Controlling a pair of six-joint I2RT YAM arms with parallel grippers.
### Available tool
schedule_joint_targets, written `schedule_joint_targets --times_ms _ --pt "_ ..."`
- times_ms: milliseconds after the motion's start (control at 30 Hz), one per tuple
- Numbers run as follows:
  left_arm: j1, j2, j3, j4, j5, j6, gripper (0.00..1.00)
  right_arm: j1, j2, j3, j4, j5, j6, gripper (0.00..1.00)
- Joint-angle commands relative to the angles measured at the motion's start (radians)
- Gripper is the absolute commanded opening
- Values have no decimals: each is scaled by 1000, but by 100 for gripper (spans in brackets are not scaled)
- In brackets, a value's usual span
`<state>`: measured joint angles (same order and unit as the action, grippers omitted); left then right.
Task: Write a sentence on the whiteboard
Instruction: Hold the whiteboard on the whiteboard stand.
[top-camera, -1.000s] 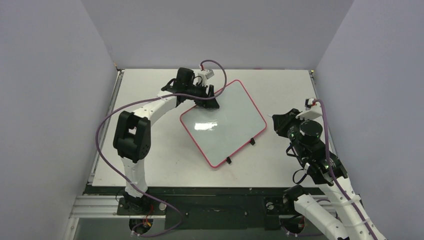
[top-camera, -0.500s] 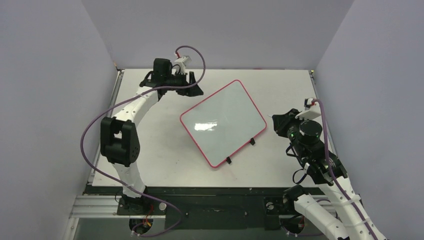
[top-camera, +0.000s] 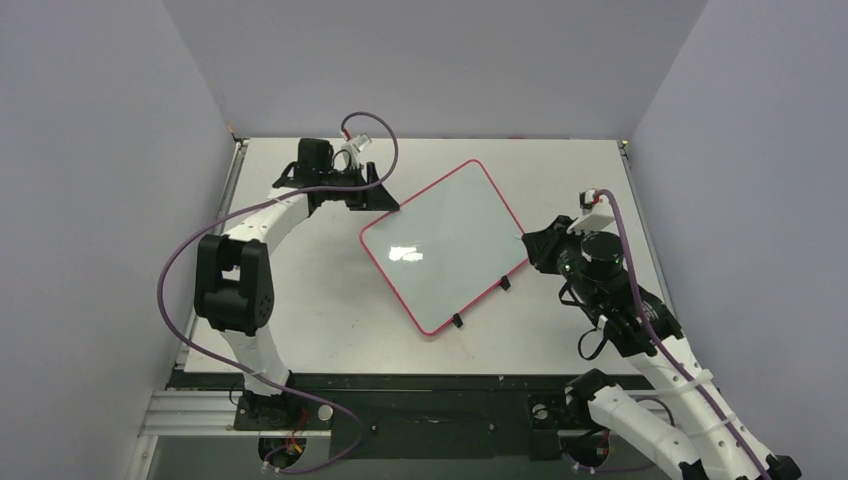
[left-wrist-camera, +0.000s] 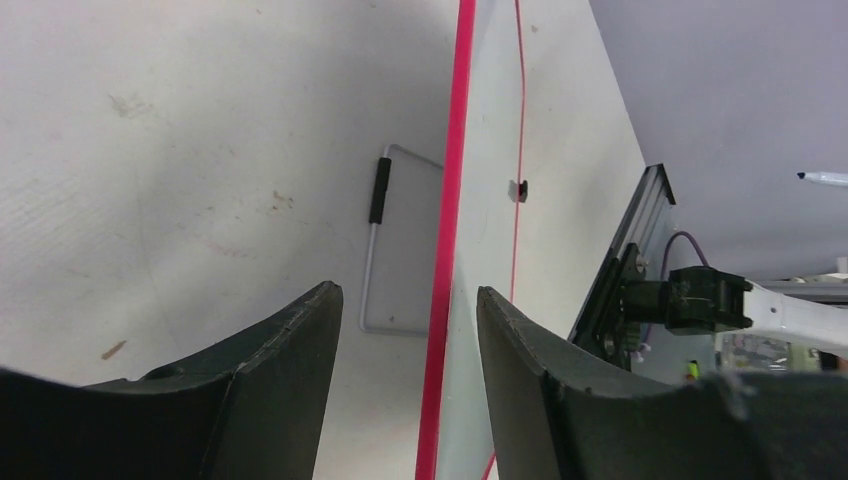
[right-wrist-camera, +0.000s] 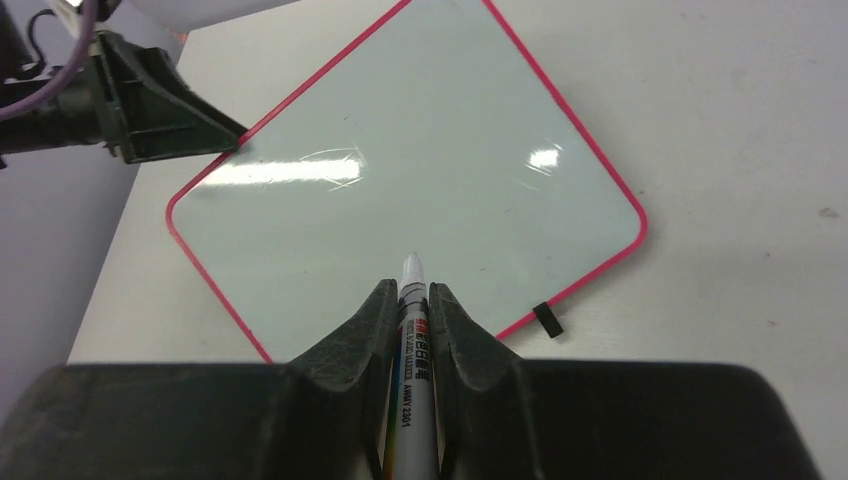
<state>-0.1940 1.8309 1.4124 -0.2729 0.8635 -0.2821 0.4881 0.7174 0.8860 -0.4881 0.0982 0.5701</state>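
Note:
The whiteboard (top-camera: 445, 245) lies askew mid-table, with a red-pink rim and two black clips (top-camera: 504, 283) on its near edge. It is blank; no sentence shows on it. My left gripper (top-camera: 385, 203) is open at the board's far-left edge. In the left wrist view its jaws (left-wrist-camera: 408, 295) straddle the red rim (left-wrist-camera: 450, 200) without pinching it. My right gripper (top-camera: 528, 243) is shut on a white marker (right-wrist-camera: 415, 340). It sits at the board's right edge, with the marker tip (right-wrist-camera: 412, 262) over the board (right-wrist-camera: 400, 180).
A grey wire stand (left-wrist-camera: 375, 250) with a black sleeve shows under the board's raised edge. Grey walls close in on three sides. A metal rail (top-camera: 225, 200) runs along the table's left edge. The left arm's purple cable (top-camera: 180, 260) loops over the left side.
My left gripper has drawn back left from the board's far edge and now sits at its far-left side. My right gripper has moved left to the board's right edge with the marker.

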Motion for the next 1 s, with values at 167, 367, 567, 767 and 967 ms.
schedule_joint_targets --times_ms 167,367,567,767,967 --pt "-18 -31 -70 146 111 -65 48 78 95 48 183 -205 -50 0" --pt "-27 -32 -111 184 130 -79 39 132 172 57 274 -263 -65 0" --pt "-34 -37 -123 199 135 -78 25 219 267 65 391 -266 -117 0" --pt "-45 -56 -126 200 113 -74 8 276 406 58 554 -304 -154 0" --pt "-60 -96 -136 196 66 -68 0 330 551 123 632 -338 -177 0"
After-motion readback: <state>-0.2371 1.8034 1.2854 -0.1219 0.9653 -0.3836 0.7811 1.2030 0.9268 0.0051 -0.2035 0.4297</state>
